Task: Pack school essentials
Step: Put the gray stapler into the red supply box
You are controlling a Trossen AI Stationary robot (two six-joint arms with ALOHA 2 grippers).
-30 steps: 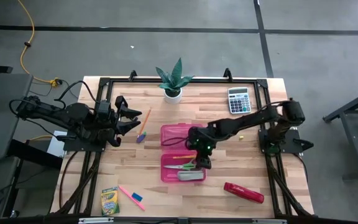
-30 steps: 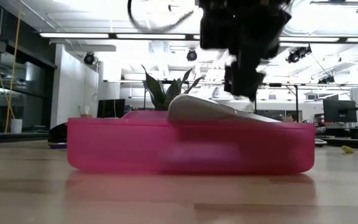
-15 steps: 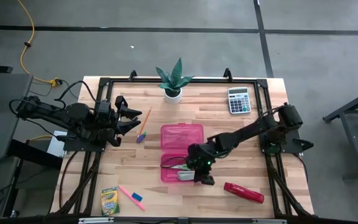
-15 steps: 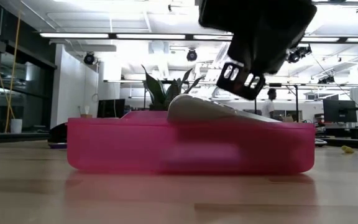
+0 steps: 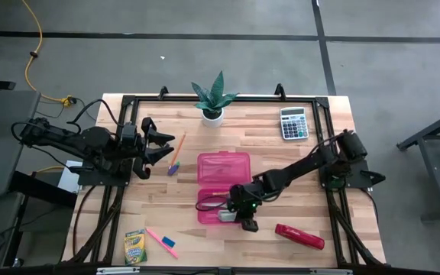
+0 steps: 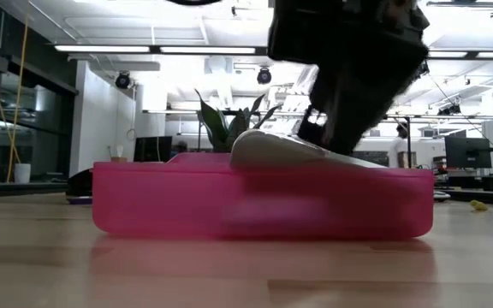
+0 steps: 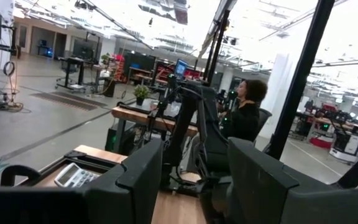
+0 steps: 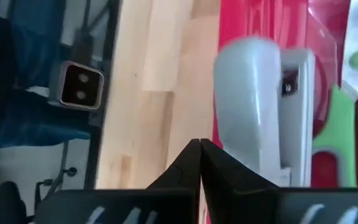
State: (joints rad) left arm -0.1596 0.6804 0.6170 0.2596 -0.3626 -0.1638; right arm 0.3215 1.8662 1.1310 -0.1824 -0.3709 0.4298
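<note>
The open pink case [image 5: 221,187] lies mid-table, its lid half [image 5: 222,166] toward the far edge. Its near half holds a grey-white piece [image 8: 260,118], which also shows in the high view [image 5: 230,216], and green-handled scissors [image 8: 340,124]. My right gripper [image 5: 244,220] is shut low at the near half's right near corner, fingertips [image 8: 199,147] over the wood beside the case's edge. My left gripper [image 5: 157,143] waits open at the table's left by the orange pencil [image 5: 179,143]. The crayon box [image 5: 134,246], pink marker [image 5: 156,238] and blue eraser [image 5: 169,242] lie near the front left edge. My right gripper's shut fingertips stand right beside the pink case's edge [image 8: 222,149], pointing down at the wood. Whether they touch the case or the table I cannot tell.
A red stapler [image 5: 299,236] lies on the wood just right of my right gripper. A grey calculator [image 5: 293,122] sits at the far right and a potted plant [image 5: 212,103] at the far middle. A small purple thing [image 5: 173,167] lies left of the lid.
My right gripper has gone from above the case's near half toward the table's near edge and down to the case's right near corner, and it has shut. The case and its contents have kept still.
</note>
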